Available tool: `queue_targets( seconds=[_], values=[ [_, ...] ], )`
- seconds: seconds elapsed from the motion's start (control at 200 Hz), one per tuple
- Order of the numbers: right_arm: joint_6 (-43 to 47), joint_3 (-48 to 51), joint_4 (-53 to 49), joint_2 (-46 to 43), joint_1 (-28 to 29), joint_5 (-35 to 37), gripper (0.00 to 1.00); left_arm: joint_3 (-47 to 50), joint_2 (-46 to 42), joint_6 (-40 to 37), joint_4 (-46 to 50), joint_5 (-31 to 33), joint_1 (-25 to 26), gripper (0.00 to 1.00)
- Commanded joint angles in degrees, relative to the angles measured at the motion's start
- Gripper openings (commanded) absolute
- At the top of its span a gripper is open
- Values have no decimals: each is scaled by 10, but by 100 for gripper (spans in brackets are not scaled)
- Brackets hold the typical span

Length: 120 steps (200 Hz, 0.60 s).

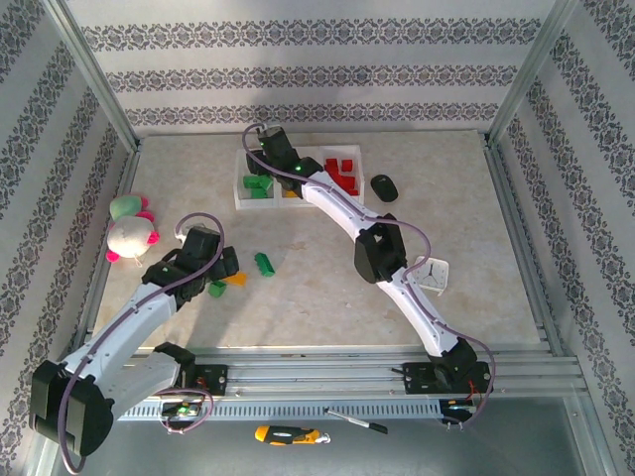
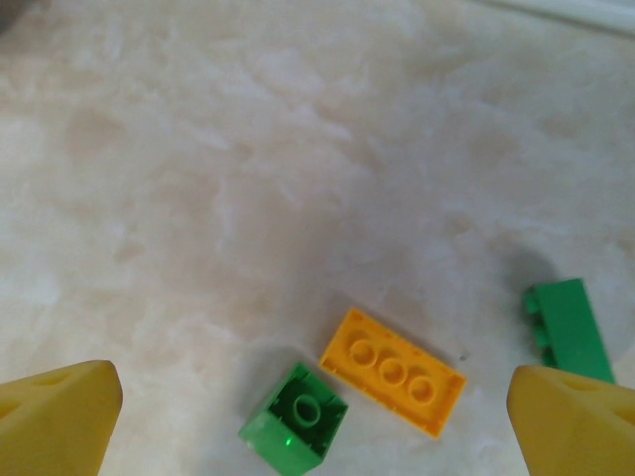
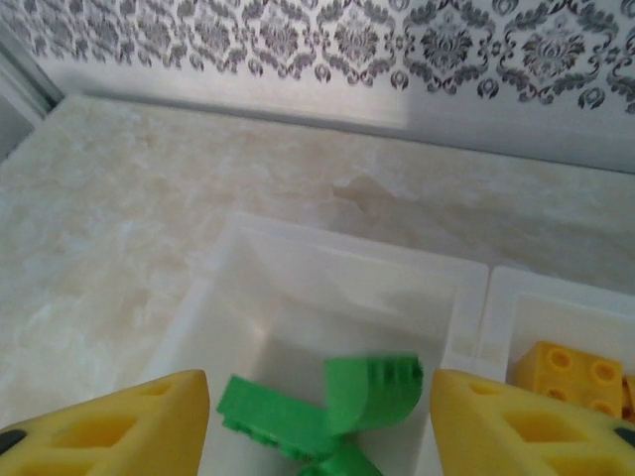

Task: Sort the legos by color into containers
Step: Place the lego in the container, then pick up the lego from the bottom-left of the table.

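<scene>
White plastic tray (image 3: 337, 258): far middle of the table, three compartments in a row. In the top view the right arm lies across it and mostly covers the middle one.
Hard to make out: a blurred green brick (image 3: 375, 385) in the left compartment is smeared, so I can't tell how it's lying. The bricks under it are cut off by the frame edge.
Left compartment: green bricks (image 1: 258, 185), a small heap.
Middle compartment: a chunky orange brick (image 3: 571, 372), partly behind a yellow finger.
Right compartment: red bricks (image 1: 342, 171).
Loose on the table, left front: a flat orange brick (image 2: 394, 372) with a small green brick (image 2: 295, 418) just beside it. A long green brick (image 2: 568, 327) lies a bit apart, its near end hidden by a fingertip.
Right gripper (image 3: 319, 426): above the left compartment, fingers spread wide, nothing between them.
Left gripper (image 2: 317, 421): over the two close loose bricks, also wide apart and empty.
Around: black mouse (image 1: 385, 186) just right of the tray, plush toy (image 1: 129, 230) at the left edge, small white clock (image 1: 434, 273) by the right arm.
</scene>
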State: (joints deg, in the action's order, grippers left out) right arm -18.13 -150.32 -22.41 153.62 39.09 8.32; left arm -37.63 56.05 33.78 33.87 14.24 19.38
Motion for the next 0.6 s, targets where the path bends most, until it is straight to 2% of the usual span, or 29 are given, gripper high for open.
queue_targets(
  seconds=[0.0,0.2,0.295,0.415,0.595],
  values=[
    [31,56,22,-98,13,-11,63,-12,12,34,54,10,-6,99],
    [62,279,104,-255,35,-6,67,2,38,79,64,-18,-6,100],
    [57,386,143,-324,42,-5,67,5,53,127,79,-6,-6,91],
    [42,485,171,-391,44,-2,67,22,58,178,69,-3,-7,86],
    [38,560,184,-439,43,7,67,58,64,249,25,-9,-10,74]
  ],
)
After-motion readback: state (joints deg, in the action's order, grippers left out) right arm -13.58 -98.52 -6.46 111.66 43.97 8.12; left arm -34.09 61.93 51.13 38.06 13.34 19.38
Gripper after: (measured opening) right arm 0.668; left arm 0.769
